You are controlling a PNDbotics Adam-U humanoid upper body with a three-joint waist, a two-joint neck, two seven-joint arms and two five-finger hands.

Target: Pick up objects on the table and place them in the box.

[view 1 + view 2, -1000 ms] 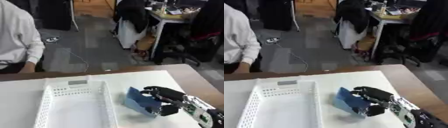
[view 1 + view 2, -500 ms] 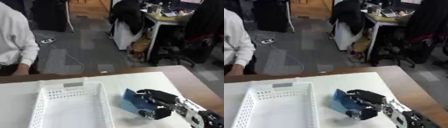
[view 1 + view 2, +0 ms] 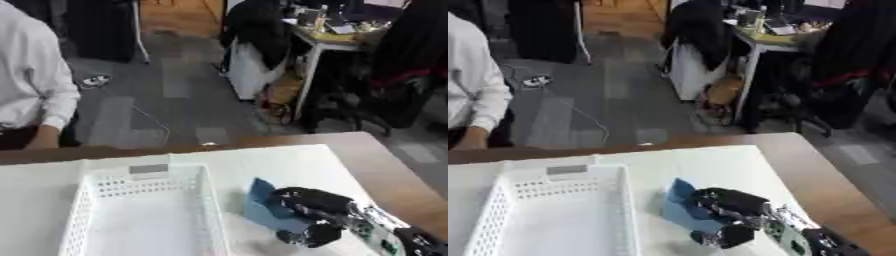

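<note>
An open blue box rests on the table just right of the white perforated basket (image 3: 105, 190). My right hand (image 3: 313, 215) comes in from the lower right, its black fingers and thumb curled round the box's right side, above the white tabletop. The basket's inside looks bare. My left hand shows in neither view.
The white table (image 3: 289, 165) ends in a brown wooden edge at the right and far side. A person in a white shirt (image 3: 31, 90) sits at the far left behind the table. Beyond are office desks, chairs and grey floor.
The whole picture has shifted, so the camera has moved. My right hand has come a little down and leftward at the blue box, which has stayed in place.
</note>
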